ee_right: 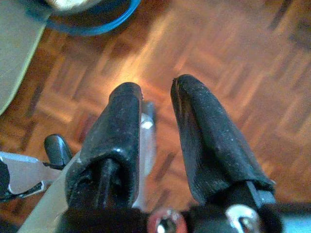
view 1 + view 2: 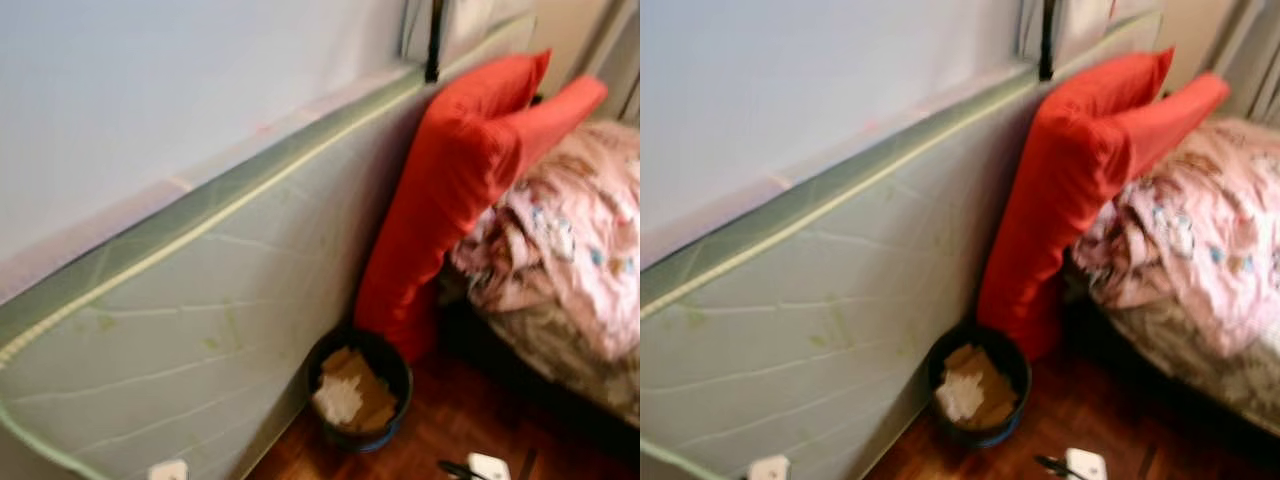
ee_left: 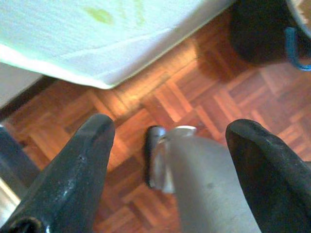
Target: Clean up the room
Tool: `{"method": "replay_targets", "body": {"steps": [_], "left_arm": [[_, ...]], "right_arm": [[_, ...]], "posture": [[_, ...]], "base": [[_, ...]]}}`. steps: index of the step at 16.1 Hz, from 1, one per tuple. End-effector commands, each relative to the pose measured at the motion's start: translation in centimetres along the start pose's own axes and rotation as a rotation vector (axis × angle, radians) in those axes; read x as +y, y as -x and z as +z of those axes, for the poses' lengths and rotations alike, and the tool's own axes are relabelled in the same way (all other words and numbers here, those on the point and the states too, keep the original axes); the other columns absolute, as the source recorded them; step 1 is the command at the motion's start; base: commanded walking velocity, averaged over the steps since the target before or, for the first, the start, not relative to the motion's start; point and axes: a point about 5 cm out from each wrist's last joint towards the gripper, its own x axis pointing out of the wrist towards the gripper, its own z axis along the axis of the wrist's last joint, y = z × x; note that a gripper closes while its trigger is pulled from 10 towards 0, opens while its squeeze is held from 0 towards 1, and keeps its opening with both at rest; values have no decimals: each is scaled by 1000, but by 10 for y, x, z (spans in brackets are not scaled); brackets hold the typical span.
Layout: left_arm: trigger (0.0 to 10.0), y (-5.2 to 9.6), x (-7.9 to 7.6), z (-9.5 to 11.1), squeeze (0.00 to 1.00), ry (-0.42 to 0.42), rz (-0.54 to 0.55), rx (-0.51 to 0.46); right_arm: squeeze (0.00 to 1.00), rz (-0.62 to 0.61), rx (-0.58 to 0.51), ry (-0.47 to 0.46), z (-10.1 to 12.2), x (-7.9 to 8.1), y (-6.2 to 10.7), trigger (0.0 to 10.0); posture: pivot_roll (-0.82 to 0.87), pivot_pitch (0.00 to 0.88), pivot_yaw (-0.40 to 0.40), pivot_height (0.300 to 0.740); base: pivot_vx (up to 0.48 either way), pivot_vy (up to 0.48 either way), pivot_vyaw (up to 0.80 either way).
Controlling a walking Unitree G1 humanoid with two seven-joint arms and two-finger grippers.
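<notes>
A dark round bin (image 2: pixel 360 392) with a blue rim stands on the parquet floor, against the foot of a leaning mattress (image 2: pixel 190 330). Crumpled paper and cardboard scraps (image 2: pixel 350 395) lie inside it. My left gripper (image 3: pixel 171 124) hangs open over the floor with nothing between its fingers; the bin (image 3: pixel 262 34) is a short way beyond it. My right gripper (image 1: pixel 155 85) hangs shut and empty above the parquet, with the bin's blue rim (image 1: pixel 92 19) just ahead.
One folded red cushion leans on the mattress just behind the bin. A bed with a crumpled pink patterned blanket (image 2: pixel 570 250) fills the right side. A pale wall (image 2: pixel 150 90) rises behind the mattress. Open parquet floor (image 2: pixel 450 420) lies between bin and bed.
</notes>
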Motion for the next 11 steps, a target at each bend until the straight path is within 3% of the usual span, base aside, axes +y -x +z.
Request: {"method": "replay_targets", "body": {"steps": [1, 11], "left_arm": [[10000, -11, -35, 51, 0, -194, -27, -111], [10000, -10, -33, 46, 0, -191, -29, -100]], "right_arm": [[0, -33, -174, -139, 87, -7, -7, 10000], [0, -15, -184, -126, 88, -6, -7, 10000]], "posture": [[-67, 0, -7, 740], [-70, 0, -7, 740]], "base": [[0, -349, 0], [0, -333, 0]]}}
